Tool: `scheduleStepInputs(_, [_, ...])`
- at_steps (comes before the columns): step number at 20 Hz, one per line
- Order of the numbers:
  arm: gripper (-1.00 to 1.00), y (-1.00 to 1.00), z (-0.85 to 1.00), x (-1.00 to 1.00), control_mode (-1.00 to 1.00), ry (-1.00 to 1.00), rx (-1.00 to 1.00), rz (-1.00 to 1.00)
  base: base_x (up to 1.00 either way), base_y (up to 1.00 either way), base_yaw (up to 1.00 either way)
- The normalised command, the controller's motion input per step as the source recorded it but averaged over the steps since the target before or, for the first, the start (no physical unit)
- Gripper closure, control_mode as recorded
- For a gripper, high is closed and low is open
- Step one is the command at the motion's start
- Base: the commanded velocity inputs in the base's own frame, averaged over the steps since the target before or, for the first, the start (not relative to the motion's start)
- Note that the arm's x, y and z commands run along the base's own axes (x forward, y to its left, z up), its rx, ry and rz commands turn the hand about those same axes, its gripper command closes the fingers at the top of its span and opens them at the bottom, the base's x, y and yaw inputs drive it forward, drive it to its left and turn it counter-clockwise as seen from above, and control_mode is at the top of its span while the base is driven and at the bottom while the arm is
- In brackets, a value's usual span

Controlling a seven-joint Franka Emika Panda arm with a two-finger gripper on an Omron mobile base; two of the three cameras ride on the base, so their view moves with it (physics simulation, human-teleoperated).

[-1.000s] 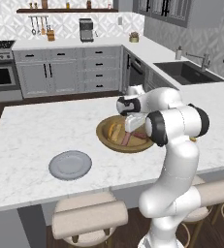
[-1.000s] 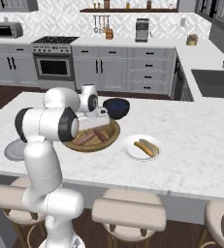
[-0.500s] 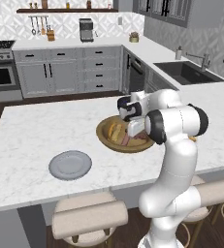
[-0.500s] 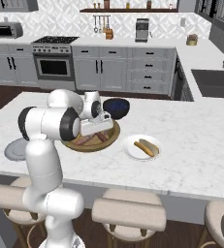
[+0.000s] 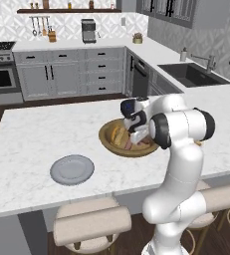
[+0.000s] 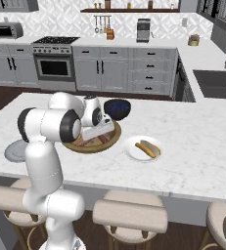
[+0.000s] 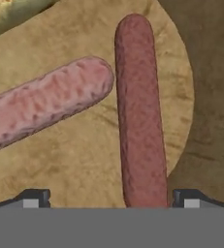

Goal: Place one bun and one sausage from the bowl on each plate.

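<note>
Two sausages lie under our claw (image 7: pixel 108 198) in the hand view: a darker sausage (image 7: pixel 138 111) running straight up between the finger tips, and a paler sausage (image 7: pixel 45 109) lying slantwise to its left, the two ends close together near the top. Our fingers stand apart, one tip on each side of the darker sausage, not yet clamped on it.

Against the pictures from a second ago, our hand has dropped from above the bowl (image 5: pixel 109 142) into it; the base has not driven, since the kitchen sits the same in both base views. We judge that this puts us at the grasp step for the second sausage.

One plate is already served: the white plate (image 6: pixel 134 154) to the right of the bowl carries a bun and sausage (image 6: pixel 147 148). The grey plate (image 5: pixel 71 169) on the left of the surface (image 5: pixel 37 134) is bare, well apart from the bowl. A bun (image 5: pixel 117 135) shows at the left side of the bowl, beside our wrist. The dark blue bowl (image 6: pixel 117 108) stands just behind the wooden one.

So we reckon the task is roughly half done. The next move calls for closing on the darker sausage; the paler one is near enough that it may be nudged.
</note>
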Motion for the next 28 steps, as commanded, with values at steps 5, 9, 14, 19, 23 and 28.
scheduleStepInputs(5, [-1.00,0.00,-0.12,0.05,-1.00,-0.34,-0.03,0.00,0.00,0.00,0.00])
scheduleStepInputs(9, [-1.00,0.00,-0.09,0.05,-1.00,-0.27,-0.07,0.00,0.00,0.00,0.00])
scheduleStepInputs(14, [-1.00,-0.01,-0.12,0.21,-1.00,0.00,-0.02,0.00,0.00,0.00,0.00])
scheduleStepInputs(19, [-1.00,-0.01,-0.02,0.25,-1.00,0.00,0.00,0.00,0.00,0.00,0.00])
scheduleStepInputs(23, [-1.00,-0.04,-0.03,0.28,-1.00,0.00,0.00,0.00,0.00,0.00,0.00])
scheduleStepInputs(28, [-1.00,-0.07,-0.16,0.21,-1.00,0.00,0.00,0.00,0.00,0.00,0.00])
